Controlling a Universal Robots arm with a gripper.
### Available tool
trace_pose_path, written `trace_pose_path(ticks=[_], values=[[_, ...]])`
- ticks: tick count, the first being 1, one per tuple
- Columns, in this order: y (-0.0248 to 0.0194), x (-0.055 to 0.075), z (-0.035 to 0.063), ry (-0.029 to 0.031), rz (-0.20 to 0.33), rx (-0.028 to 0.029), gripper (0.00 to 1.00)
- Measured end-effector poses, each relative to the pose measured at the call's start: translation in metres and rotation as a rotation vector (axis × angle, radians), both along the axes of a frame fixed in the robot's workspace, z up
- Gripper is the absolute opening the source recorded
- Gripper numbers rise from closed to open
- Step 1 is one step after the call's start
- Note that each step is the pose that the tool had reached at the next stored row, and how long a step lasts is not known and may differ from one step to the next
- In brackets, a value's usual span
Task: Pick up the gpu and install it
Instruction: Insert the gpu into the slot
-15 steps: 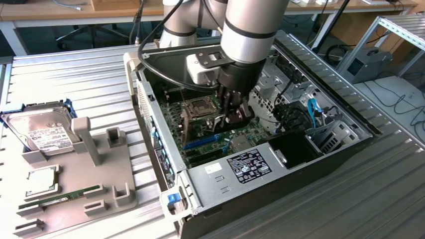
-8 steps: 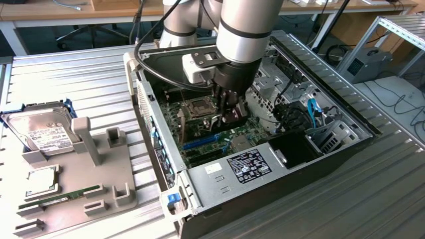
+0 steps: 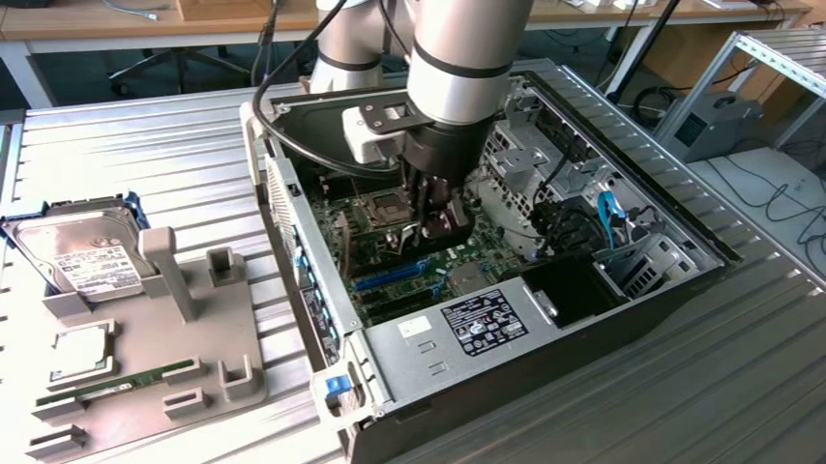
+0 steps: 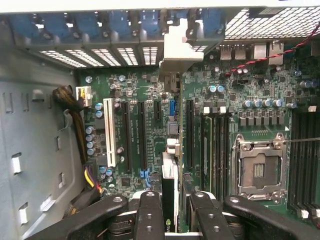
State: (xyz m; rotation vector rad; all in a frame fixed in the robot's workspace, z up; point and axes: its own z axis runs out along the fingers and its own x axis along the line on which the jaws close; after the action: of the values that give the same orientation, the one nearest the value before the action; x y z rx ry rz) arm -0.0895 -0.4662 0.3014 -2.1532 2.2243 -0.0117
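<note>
While the hard drive [image 3: 80,253] and the green RAM stick [image 3: 119,383] sit on the grey holder [image 3: 226,338] at the exterior view's left, the action is further right, inside the open computer case [image 3: 671,280]. The tool [image 3: 436,230] is down over the motherboard [image 3: 481,246], clenched on the gpu [image 4: 169,187], which stands on edge between its fingers [image 4: 150,215] with its silvery bracket [image 4: 176,52] up against the rear slot covers [image 4: 125,25]. Pick-up looks done; the card appears lined up with a slot, but whether it is fully seated I cannot tell.
</note>
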Motion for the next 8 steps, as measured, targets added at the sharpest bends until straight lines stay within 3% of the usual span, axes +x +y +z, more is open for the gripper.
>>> trace_pose_path(ticks=[8], values=[[0.0039,-0.0099,-0.0075,0.0,0.0,-0.0001,0.26]])
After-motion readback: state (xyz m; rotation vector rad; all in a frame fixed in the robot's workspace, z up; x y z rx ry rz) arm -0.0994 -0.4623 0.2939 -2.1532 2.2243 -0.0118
